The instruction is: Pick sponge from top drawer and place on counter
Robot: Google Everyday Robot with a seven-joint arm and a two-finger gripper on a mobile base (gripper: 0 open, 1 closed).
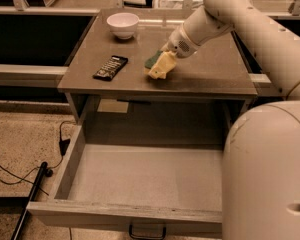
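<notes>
The sponge [151, 60] shows its dark green face beside the pale yellow fingers [161, 66] of my gripper [158, 67]. The gripper is opening to let go of the sponge low over the middle of the counter [210, 71], at or just above the surface; I cannot tell whether it touches. The top drawer [145, 174] is pulled wide open below the counter. Its pale floor holds nothing, and its dark handle [147, 231] shows at the front edge.
A white bowl [122, 24] stands at the counter's back left. A black remote-like bar [110, 67] lies at the front left. My arm reaches in from the upper right and my base [267, 179] fills the right foreground. Cables [20, 176] lie on the floor at the left.
</notes>
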